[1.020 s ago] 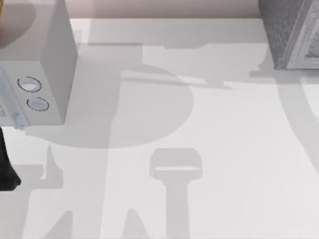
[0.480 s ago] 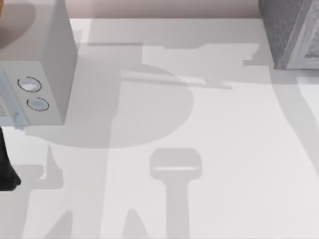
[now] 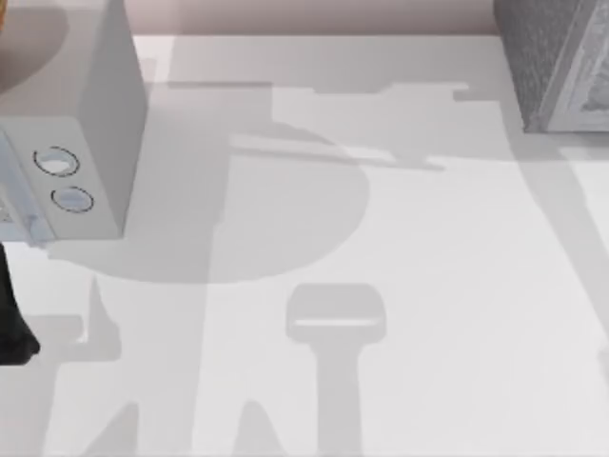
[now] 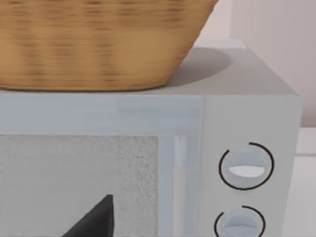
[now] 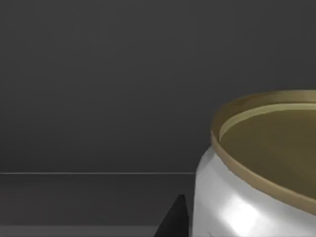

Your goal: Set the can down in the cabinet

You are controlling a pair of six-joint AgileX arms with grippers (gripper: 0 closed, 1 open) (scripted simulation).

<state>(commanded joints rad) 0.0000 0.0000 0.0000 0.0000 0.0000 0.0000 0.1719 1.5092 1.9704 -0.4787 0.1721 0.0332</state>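
we judge we are at the set-down step: in the right wrist view the one can (image 5: 256, 168) sits close before the camera with dark grey walls behind it, probably the inside of the cabinet (image 3: 557, 67) at the desk's (image 3: 428, 286) far right. we cannot tell how the right pincer stands or whether it grips the can, so the next move calls for checking that the can rests upright before letting go. the left arm idles facing the one microwave (image 4: 247, 123) with one basket (image 4: 98, 44) on top, its pincer's state also unclear
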